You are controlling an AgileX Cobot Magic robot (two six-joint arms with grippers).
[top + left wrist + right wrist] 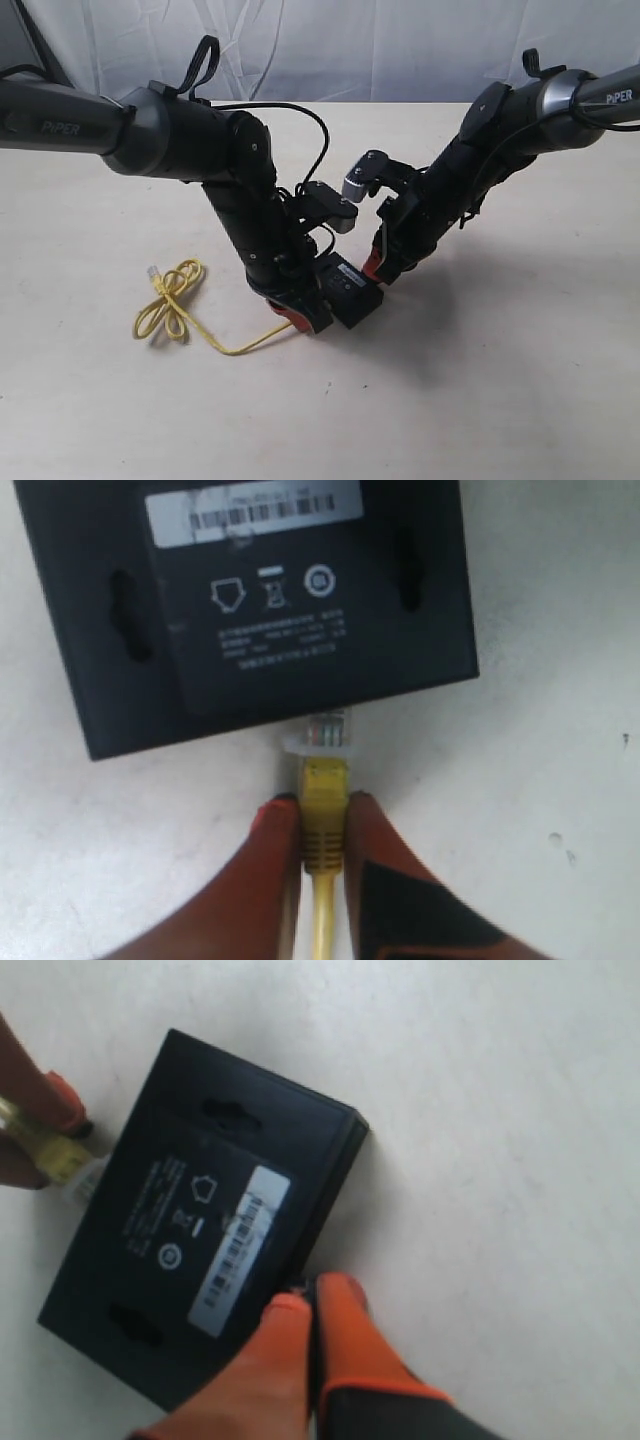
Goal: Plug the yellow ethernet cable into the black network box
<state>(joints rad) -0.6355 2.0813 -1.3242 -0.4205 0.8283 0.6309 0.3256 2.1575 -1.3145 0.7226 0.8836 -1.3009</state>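
The black network box (270, 600) lies flat on the table with its pale barcode label (255, 510) facing up. My left gripper (325, 808) is shut on the yellow boot behind the clear plug (328, 732) of the yellow ethernet cable (170, 300). The plug's tip sits at the box's side; how far in it is cannot be told. Across the box (180, 1230), my right gripper (308, 1295) is shut with its orange fingertips (345, 1305) against the opposite edge. In the exterior view the box (352, 290) lies between the left gripper (303, 312) and right gripper (374, 265).
The rest of the cable lies in a loose tied loop to the left, its free plug (153, 271) on the pale table (480, 380). Both arms lean in over the middle; black arm cables arch above them. A white curtain hangs behind.
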